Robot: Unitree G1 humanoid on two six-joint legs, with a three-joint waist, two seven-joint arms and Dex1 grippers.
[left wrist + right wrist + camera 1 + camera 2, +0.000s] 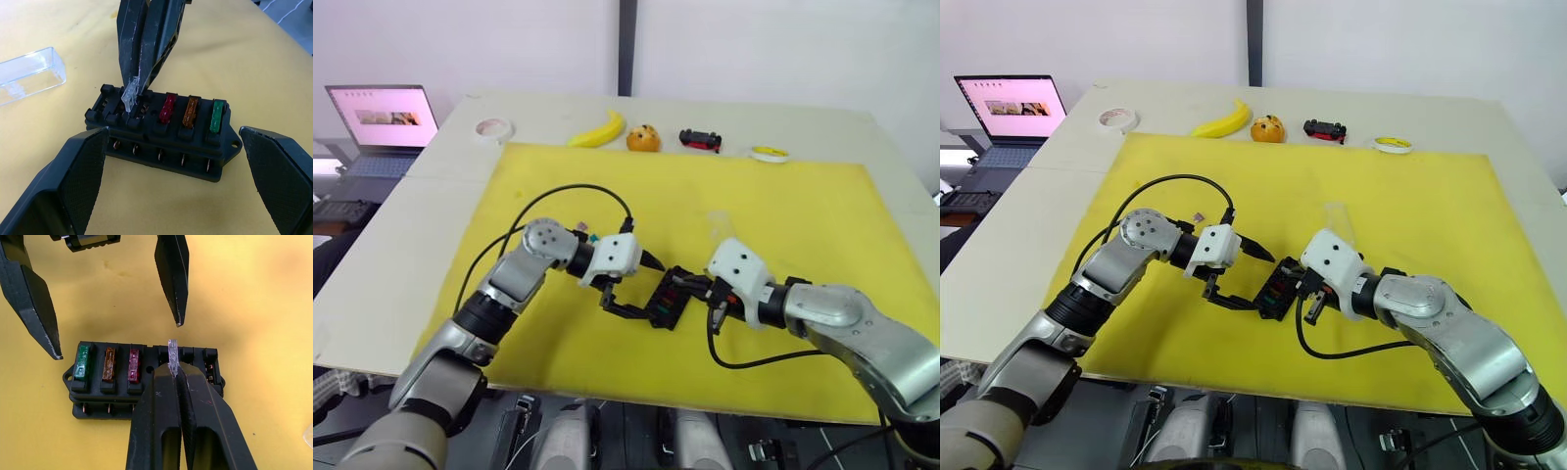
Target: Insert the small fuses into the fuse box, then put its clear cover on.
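Left eye view: the small black rectangular slotted fuse box (pixel 668 297) lies on the yellow mat (pixel 803 225) covering the bench, between the two claws. The left claw (pixel 628 286) stands just beside the box's left long side, the right claw (pixel 713 302) over its far half. Two loose small fuses (pixel 586 232) lie on the mat behind the left arm.

Right eye view: the transparent rectangular clear cover (pixel 1336 215) rests on the mat beyond the right arm, well apart from the box. A banana (pixel 1224 121), an orange fruit (pixel 1268 128), a black-and-red toy car (pixel 1325 130) and two tape rolls (pixel 1118 118) line the far edge; a laptop (pixel 1011 110) sits off to the left.

Left wrist view: the left claw's fingers (pixel 73 176) are spread wide, flanking the box without touching it. Red fuse (pixel 167 108), orange-brown fuse (pixel 190 111) and green fuse (pixel 217 116) are seated in adjacent slots.

Right wrist view: the right claw's fingers (pixel 161 426) are pressed together, pinching a pale grey translucent fuse (pixel 172 355) upright over the slot next to the red one.

Step in hand: seating the fourth fuse, by my judgement.

Doing it well: keep the fuse vertical and its blades in line with the slot, press straight down, and brace the box with the left claw so it does not slide or tip; release only once it sits level with its neighbours.
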